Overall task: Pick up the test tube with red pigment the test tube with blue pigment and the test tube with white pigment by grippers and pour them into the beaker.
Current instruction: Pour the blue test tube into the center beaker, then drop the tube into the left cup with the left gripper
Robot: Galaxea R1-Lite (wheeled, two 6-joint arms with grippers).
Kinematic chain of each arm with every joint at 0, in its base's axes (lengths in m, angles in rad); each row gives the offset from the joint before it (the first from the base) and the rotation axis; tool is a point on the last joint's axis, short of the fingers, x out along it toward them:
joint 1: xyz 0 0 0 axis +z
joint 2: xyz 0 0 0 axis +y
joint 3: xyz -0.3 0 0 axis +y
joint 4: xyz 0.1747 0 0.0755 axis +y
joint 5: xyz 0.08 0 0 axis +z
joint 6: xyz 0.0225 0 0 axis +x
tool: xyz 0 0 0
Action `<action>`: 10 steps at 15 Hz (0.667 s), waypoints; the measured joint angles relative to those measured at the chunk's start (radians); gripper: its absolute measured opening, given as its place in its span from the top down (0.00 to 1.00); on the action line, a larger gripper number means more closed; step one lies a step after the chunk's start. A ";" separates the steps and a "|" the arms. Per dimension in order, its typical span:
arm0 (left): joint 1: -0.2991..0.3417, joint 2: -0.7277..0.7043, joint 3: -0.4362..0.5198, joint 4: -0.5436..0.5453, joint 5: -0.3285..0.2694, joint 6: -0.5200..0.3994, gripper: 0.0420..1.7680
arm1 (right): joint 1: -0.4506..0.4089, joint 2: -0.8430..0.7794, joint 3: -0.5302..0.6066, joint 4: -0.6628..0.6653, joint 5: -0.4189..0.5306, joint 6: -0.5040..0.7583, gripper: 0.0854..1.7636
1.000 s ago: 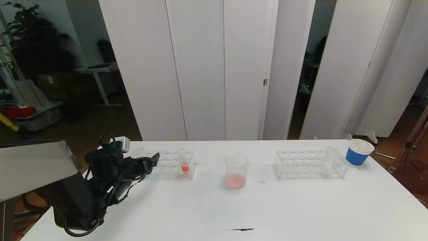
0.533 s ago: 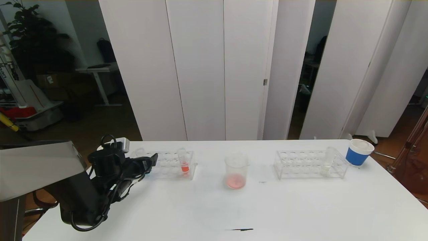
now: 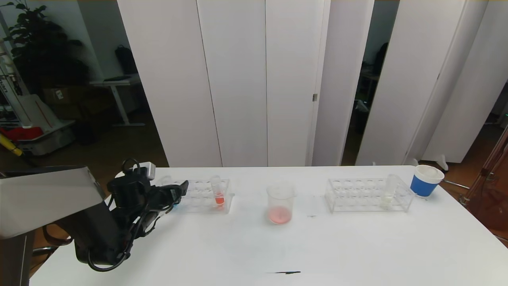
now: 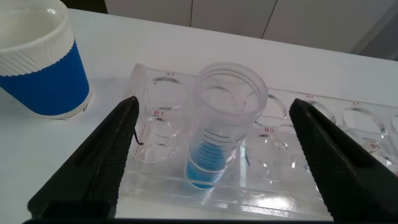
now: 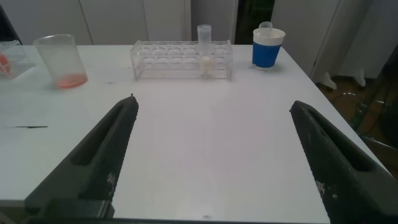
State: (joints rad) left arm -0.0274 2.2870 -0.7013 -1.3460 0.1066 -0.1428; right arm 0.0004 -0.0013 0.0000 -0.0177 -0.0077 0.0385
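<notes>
Sky-blue pigment sits in the tip of the test tube with blue pigment point(image 4: 221, 124), upright in the left rack point(image 3: 200, 194) at about 10 o'clock on the white surface point(image 3: 254, 246). Left claw point(image 4: 214, 155) fingers spread apart, one each side of this tube, not touching. A red-pigment tube point(image 3: 218, 190) stands at the same rack's 3 o'clock end. The beaker point(image 3: 280, 203) at 12 o'clock holds pink residue. The test tube with white pigment point(image 5: 204, 50) stands in the right rack point(image 5: 180, 60), paper cup point(image 5: 268, 46) beside it. Right claw point(image 5: 211, 155) held wide, empty, well short of that rack.
</notes>
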 joint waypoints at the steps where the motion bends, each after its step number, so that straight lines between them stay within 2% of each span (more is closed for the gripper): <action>1: 0.000 0.001 -0.003 0.003 -0.001 0.000 0.02 | 0.000 0.000 0.000 0.000 0.000 0.000 0.01; 2: 0.000 0.003 -0.007 0.003 -0.001 0.000 0.04 | 0.000 0.000 0.000 0.000 0.000 0.000 0.01; 3: 0.000 0.005 -0.009 0.006 -0.001 0.000 0.15 | 0.000 0.000 0.000 0.000 0.000 0.000 0.01; 4: 0.000 0.005 -0.010 0.008 -0.004 0.000 0.34 | 0.000 0.000 0.000 0.000 0.000 0.000 0.01; 5: 0.000 0.005 -0.010 0.009 -0.006 0.000 0.60 | 0.000 0.000 0.000 0.000 0.000 0.000 0.01; 6: 0.001 0.005 -0.010 0.009 -0.006 0.001 0.76 | 0.000 0.000 0.000 0.000 0.000 0.000 0.01; 7: 0.000 0.005 -0.010 0.009 -0.008 0.001 0.76 | 0.000 0.000 0.000 -0.001 0.000 0.000 0.01; 8: 0.000 0.004 -0.009 0.009 -0.010 0.000 0.62 | 0.000 0.000 0.000 0.000 0.000 0.000 0.01; 9: 0.000 0.003 -0.007 0.009 -0.010 0.000 0.69 | 0.000 0.000 0.000 0.000 0.000 0.000 0.01; 10: 0.001 0.003 -0.006 0.009 -0.013 0.000 0.69 | 0.000 0.000 0.000 0.000 0.000 0.000 0.01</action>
State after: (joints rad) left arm -0.0264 2.2898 -0.7070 -1.3374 0.0938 -0.1428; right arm 0.0004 -0.0013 0.0000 -0.0181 -0.0072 0.0385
